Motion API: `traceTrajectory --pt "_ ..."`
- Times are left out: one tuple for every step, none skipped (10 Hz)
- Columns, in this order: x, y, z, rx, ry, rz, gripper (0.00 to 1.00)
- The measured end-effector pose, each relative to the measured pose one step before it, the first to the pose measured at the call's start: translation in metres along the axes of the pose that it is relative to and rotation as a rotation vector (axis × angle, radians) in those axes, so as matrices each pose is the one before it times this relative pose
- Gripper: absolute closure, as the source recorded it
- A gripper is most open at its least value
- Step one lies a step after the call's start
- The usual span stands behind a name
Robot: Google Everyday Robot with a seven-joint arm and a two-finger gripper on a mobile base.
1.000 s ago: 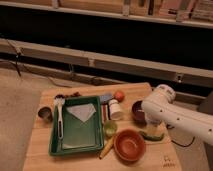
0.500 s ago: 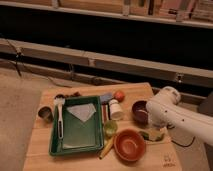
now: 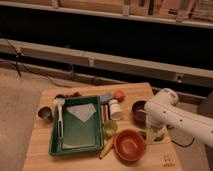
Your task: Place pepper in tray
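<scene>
The pepper [image 3: 159,136] shows as a green shape on the table, right of the orange bowl and largely visible below my gripper. My gripper [image 3: 150,133] hangs from the white arm [image 3: 172,117] directly over the pepper, at the table's right side. The dark green tray [image 3: 54,148] lies at the left of the table, far from the gripper. It holds a white napkin [image 3: 80,113] and a white-headed utensil [image 3: 59,107].
An orange bowl [image 3: 130,145], a lime-green cup [image 3: 110,129] and a yellow-orange vegetable [image 3: 106,148] lie between tray and gripper. A white bottle [image 3: 116,109], a dark bowl [image 3: 139,110], a red fruit [image 3: 119,95] and a metal cup [image 3: 45,114] also stand on the wooden table [image 3: 40,160].
My arm has shifted only slightly. The gripper has stayed low over the pepper's spot. Nothing else has moved.
</scene>
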Motion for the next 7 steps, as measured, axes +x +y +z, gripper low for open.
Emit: traceTrajectory --pt "-0.00104 0.00131 0.00233 -0.01162 -0.00402 0.00164 0.2" --pt "-0.00015 0.00132 0.00232 -0.01156 -0.00371 0.00493 0.2" --pt "-0.00027 0.00076 0.00157 -0.01051 -0.00384 0.00642 0.2" --pt "-0.00004 0.00079 0.00212 -0.01323 -0.00765 0.0088 0.2" --pt "0.00094 0.00073 0.00161 -0.01051 -0.00566 0.00859 0.2" --pt "0.00034 0.00053 0.00128 -0.00889 -0.00344 0.00678 0.2" --pt "0.00017 0.00014 0.00069 -0.00583 -0.00116 0.00461 0.2"
